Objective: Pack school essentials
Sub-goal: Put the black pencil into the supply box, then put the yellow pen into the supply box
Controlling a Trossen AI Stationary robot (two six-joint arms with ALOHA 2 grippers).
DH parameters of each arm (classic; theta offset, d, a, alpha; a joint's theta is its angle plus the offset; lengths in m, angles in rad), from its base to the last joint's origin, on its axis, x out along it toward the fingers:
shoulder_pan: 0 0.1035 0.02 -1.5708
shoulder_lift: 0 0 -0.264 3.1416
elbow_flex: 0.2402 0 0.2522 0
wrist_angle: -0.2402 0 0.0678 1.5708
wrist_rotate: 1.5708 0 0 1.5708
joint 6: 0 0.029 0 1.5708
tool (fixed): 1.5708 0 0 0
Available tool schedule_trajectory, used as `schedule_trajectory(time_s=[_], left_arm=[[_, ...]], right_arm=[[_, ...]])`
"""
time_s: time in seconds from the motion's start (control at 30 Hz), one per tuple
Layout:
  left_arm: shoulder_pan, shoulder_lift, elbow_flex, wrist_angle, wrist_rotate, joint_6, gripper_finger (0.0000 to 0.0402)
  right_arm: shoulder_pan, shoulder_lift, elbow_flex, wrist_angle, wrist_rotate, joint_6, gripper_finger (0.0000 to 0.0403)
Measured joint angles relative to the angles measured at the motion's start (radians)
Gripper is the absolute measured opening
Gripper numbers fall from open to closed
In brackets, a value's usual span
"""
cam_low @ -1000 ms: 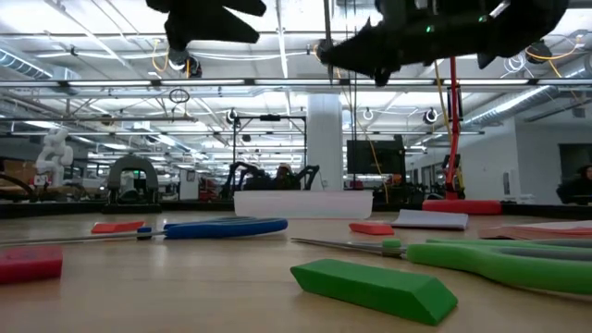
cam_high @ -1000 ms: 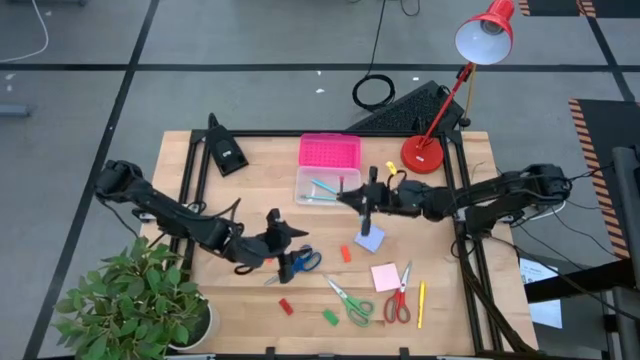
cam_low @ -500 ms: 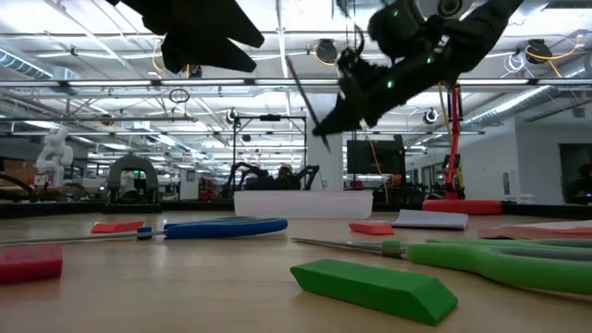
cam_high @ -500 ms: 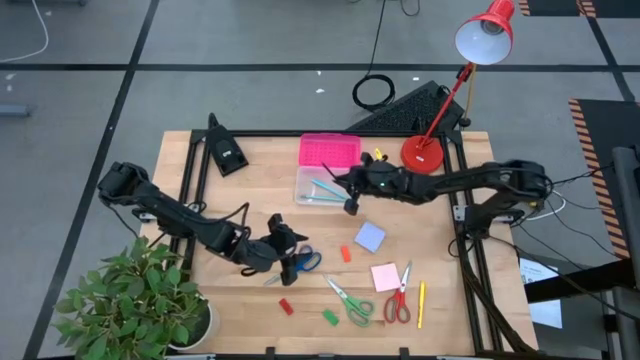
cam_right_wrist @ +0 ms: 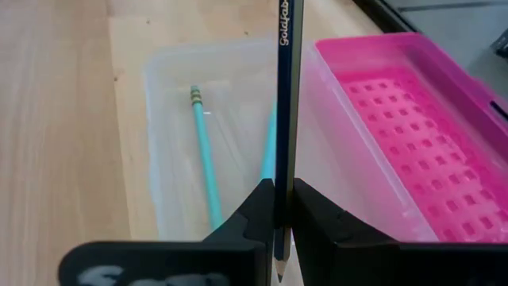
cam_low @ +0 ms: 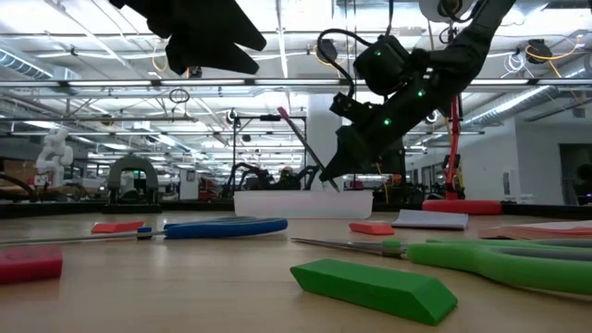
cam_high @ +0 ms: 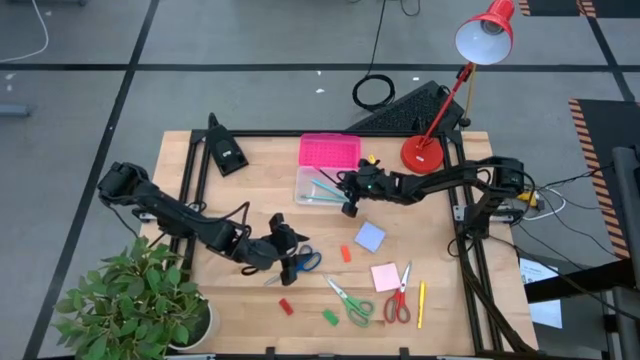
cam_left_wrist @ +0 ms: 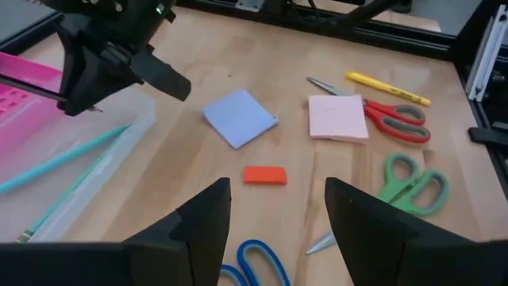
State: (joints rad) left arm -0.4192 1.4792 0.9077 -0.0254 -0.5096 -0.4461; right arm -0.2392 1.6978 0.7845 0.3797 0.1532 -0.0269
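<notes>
At the centre of the high view, we see our right gripper (cam_high: 345, 192) over the clear plastic box (cam_high: 322, 186), its fingers (cam_right_wrist: 317, 225) pressed tight on a dark blue pencil (cam_right_wrist: 284, 119). Two turquoise pencils (cam_right_wrist: 205, 155) lie inside that box, and the pink perforated lid (cam_high: 329, 151) lies just above it in the frame. Lower left of centre, our left gripper (cam_high: 288, 254) hangs with its fingers (cam_left_wrist: 367, 230) half open over the blue-handled scissors (cam_high: 298, 262). Toward the lower right of the wooden table (cam_high: 260, 180) lie a blue notepad (cam_high: 370, 237), a pink notepad (cam_high: 386, 277), green-handled scissors (cam_high: 352, 303) and red-handled scissors (cam_high: 399, 301).
</notes>
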Motion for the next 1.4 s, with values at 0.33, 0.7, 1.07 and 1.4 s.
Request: schedule_trajectory(time_s=[0.33,0.7,1.07,1.4], left_arm=[[0.021,0.000,0.000,0.004,0.019,-0.002,0.0209],[0.020,0.000,0.000,0.013,0.019,-0.003,0.0209],[0.020,0.000,0.000,0.014,0.019,-0.003,0.0209],[0.020,0.000,0.000,0.013,0.043,0.003,0.0209]], right_arm=[[-0.002,0.000,0.000,-0.071,0.000,0.030,0.0025],[-0.002,0.000,0.000,-0.080,0.000,0.035,0.0044],[-0.002,0.000,0.000,-0.083,0.000,0.043,0.0092],[0.001,-0.025,-0.001,-0.093,-0.023,0.043,0.0098]])
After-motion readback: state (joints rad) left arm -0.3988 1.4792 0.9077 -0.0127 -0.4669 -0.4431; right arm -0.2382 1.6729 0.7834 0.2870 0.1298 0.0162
